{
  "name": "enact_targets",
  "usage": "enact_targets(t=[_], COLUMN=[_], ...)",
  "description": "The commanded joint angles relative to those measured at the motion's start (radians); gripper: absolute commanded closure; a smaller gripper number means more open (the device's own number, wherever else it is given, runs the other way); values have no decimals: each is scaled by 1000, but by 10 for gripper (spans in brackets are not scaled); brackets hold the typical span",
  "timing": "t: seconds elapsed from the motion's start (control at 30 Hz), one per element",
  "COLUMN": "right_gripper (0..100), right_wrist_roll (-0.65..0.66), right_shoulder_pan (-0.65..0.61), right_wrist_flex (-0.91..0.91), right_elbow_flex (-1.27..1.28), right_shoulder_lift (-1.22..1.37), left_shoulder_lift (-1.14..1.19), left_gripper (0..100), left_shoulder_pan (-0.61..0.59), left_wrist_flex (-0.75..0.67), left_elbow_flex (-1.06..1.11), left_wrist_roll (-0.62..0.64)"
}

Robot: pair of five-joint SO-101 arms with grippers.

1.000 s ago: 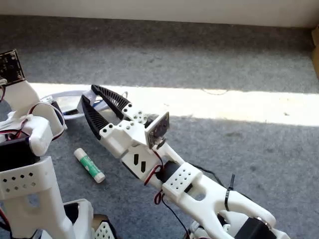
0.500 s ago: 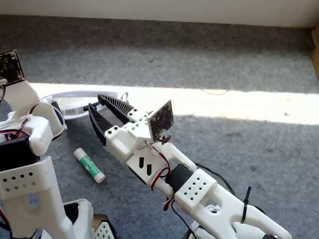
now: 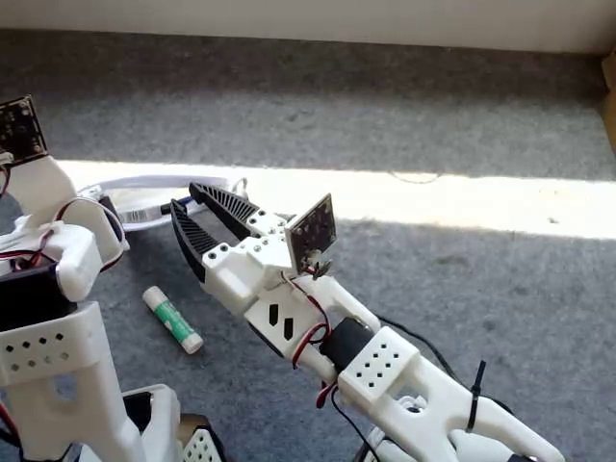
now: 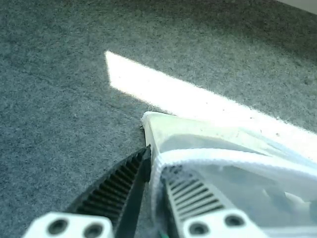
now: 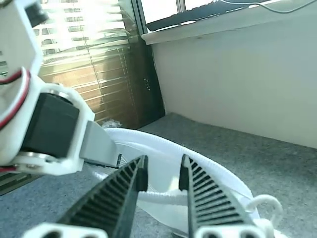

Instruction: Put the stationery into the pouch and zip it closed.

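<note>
Pouch (image 3: pixel 154 185), just one, one glue stick (image 3: pixel 173 320) and one pen-like item.

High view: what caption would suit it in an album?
The right gripper, open, beside the clear pouch; the glue stick lies loose nearby.

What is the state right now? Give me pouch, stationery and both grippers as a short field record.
pouch: clear plastic with a white zip rim, mouth open, not zipped
left gripper: shut on the pouch's edge, one finger seen through the plastic
right gripper: open, empty, pointed at the pouch mouth
glue stick: lying on the grey carpet, outside the pouch, apart from both grippers
task status: one pen-like item loaded that I can see; the zip is undone
</note>
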Motion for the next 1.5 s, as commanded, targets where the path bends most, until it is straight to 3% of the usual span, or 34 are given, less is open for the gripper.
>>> enact_targets(t=[0.0, 0.43, 0.77, 0.93, 1.47], right_gripper=[896, 896, 896, 896, 896], right_wrist_roll=[-8, -8, -8, -8, -8], right_shoulder_pan=[-7, -7, -8, -85, -213], right_wrist_flex=[67, 608, 654, 653, 647], right_elbow_flex=[-77, -248, -179, -96, -157], right_shoulder_lift=[-44, -254, -252, -240, 193], left_shoulder_lift=[-41, -42, -42, -42, -42], left_gripper=[993, 993, 993, 993, 993], left_shoulder_pan=[-54, -128, -245, -272, -341], left_wrist_flex=[-6, -29, -51, -66, -64], left_elbow_flex=[-16, -16, -22, -22, -31], left_wrist_roll=[-6, 0, 29, 32, 58])
